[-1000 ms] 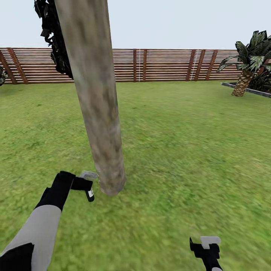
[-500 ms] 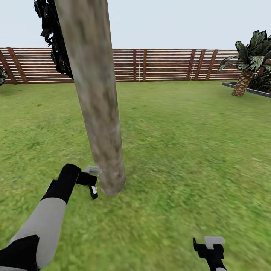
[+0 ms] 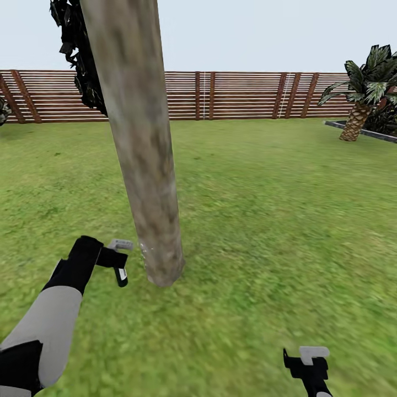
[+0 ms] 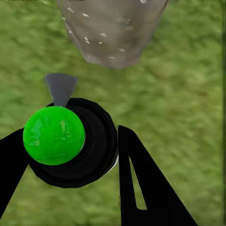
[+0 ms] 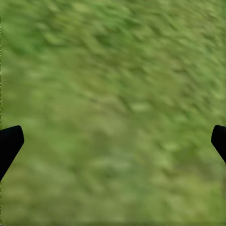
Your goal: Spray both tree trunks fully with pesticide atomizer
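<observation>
One tree trunk (image 3: 144, 149) stands near, flecked with pesticide (image 4: 101, 34); left gripper (image 4: 70, 155) clamps the pesticide atomizer (image 4: 66, 141), right gripper (image 5: 113, 141) gapes empty over grass (image 3: 275, 220).

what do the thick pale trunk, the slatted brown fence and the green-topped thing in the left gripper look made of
Thick pale grey-beige tree trunk: looks like smooth matte bark, mottled with darker blotches, white specks near its base.
Brown horizontal-slat fence: seemingly wood, given reddish-brown planks and posts.
Atomizer with glossy green round cap and black body, between the left gripper fingers: probably plastic, judging by its even colour and soft shine.
</observation>
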